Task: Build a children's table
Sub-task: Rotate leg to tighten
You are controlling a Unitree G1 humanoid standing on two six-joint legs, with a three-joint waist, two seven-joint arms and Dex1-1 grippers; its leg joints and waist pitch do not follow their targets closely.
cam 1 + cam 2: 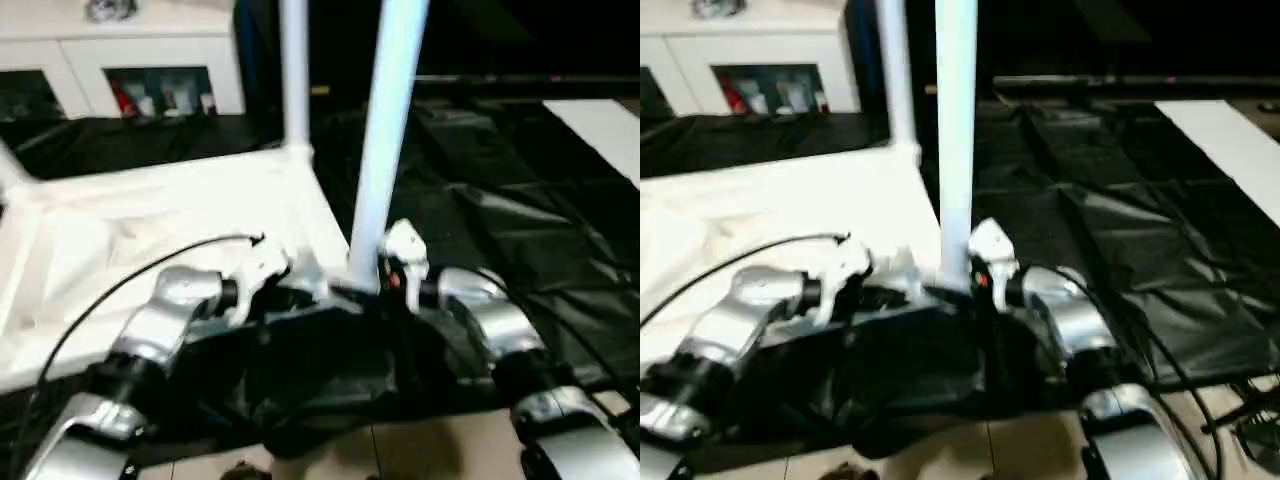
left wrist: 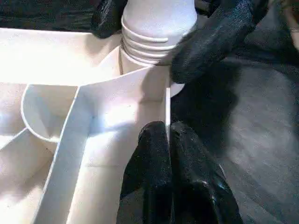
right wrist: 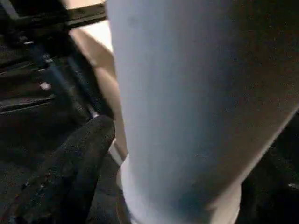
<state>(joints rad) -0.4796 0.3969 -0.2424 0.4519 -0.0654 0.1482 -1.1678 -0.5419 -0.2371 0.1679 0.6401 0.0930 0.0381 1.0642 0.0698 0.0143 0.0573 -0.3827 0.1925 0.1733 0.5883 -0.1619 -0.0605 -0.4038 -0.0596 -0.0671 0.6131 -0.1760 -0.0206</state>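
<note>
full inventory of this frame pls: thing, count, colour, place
tabletop: 1, white, upside down on the black sheet, ribbed underside up
legs: 3 in view, white, upright; one at the far corner socket, one cut off at the far left corner, one at the near corner, threaded end at the socket
black sheet: 1, black, spread over the work table
cabinet: 1, white with glass doors, behind the table
white panel: 1, lying on the sheet, far right
cables: black, over both forearms
left claw: black fingers pinched on the tabletop's rim
right claw: black fingers around the near leg's base
</note>
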